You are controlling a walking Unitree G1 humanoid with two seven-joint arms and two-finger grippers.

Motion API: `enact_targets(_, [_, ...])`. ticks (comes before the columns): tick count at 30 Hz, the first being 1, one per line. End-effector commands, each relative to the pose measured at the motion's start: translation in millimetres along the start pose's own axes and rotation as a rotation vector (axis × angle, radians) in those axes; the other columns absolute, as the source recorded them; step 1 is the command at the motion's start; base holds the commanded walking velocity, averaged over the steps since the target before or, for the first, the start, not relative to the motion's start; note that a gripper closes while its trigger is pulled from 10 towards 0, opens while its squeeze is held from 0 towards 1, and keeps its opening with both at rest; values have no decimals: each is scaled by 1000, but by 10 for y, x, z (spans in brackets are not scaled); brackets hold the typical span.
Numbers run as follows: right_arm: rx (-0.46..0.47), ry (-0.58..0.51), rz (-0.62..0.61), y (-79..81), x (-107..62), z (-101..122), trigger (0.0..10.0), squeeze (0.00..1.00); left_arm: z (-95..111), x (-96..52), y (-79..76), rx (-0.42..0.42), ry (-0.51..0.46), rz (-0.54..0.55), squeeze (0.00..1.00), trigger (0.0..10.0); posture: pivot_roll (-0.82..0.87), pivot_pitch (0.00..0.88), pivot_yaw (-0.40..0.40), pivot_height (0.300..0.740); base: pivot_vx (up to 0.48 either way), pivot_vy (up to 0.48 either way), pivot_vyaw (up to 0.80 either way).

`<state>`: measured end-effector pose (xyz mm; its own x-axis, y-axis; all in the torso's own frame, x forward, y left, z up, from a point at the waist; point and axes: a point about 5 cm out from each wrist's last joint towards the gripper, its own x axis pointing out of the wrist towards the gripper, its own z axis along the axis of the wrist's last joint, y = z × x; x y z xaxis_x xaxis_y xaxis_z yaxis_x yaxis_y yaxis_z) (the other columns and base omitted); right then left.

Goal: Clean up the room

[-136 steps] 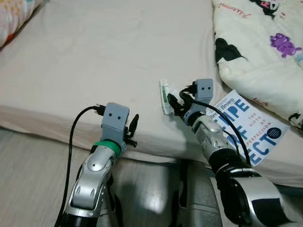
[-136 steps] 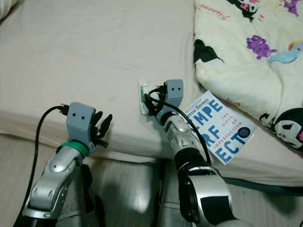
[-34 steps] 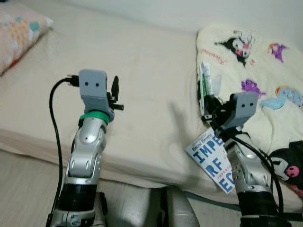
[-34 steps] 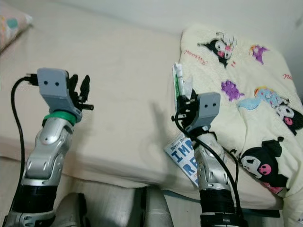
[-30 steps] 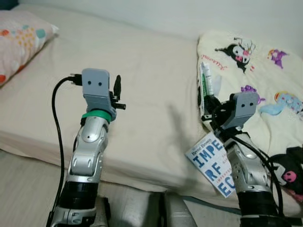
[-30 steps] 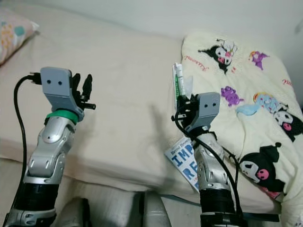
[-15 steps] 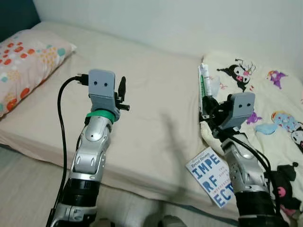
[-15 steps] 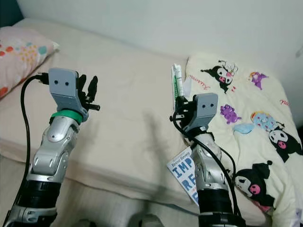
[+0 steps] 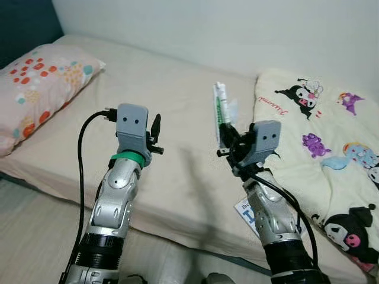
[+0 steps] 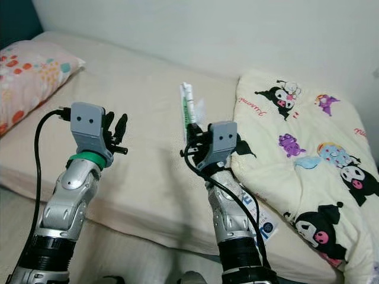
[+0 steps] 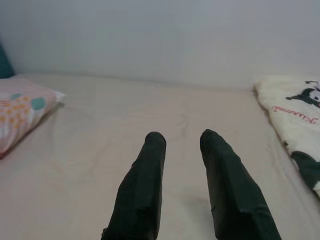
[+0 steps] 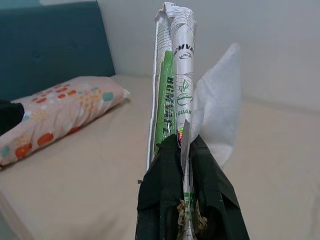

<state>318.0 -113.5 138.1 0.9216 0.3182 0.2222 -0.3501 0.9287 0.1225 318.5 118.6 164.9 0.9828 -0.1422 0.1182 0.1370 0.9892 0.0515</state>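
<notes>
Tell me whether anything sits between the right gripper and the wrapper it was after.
Nothing does: the right gripper is already shut on the wrapper, holding it upright above the bed.

Open room: bare bed (image 9: 177,89) between the raised arms
Left edge: pillow (image 9: 41,89)
Right edge: blanket (image 9: 320,136), book (image 10: 258,218)

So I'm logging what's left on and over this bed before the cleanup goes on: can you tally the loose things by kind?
Wrappers: 1, white and green wrapper pinched upright in the right gripper
Books: 1, book at the mattress edge
Pillows: 1, pillow
Blankets: 1, cartoon blanket
Total: 4
The left gripper is open and holds nothing.
</notes>
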Motion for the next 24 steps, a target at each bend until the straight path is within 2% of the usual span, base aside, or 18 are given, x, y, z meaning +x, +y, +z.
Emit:
enact_targets(1, [1, 6, -3, -3, -9, -31, 10000, 0, -57, -9, -10, -2, 23, -8, 0, 10000, -33, 0, -2, 739, 0, 0, 0])
enact_targets(5, [-7, 7, -4, 6, -6, -31, 10000, 4, -51, -4, -25, -4, 21, -12, 0, 10000, -33, 0, -2, 739, 0, 0, 0])
enact_targets(6, [-1, 4, -18, -7, -5, -29, 10000, 31, -50, -4, -31, -4, 20, -14, 0, 10000, -33, 0, -2, 739, 0, 0, 781])
enact_targets(12, [90, -10, -74, -67, 4, -17, 10000, 20, -45, -3, -44, -5, 19, -18, 0, 10000, -33, 0, 1, 739, 0, 0, 631])
enact_targets(15, [132, -21, -88, -94, 1, -4, 10000, 0, -42, 4, -49, -4, 19, -20, 0, 10000, -36, 0, 3, 739, 0, 0, 0])
enact_targets(24, [147, -19, -84, -86, -6, -19, 10000, 4, -25, 10, -60, -10, 14, -24, 0, 10000, -35, 0, 4, 739, 0, 0, 0])
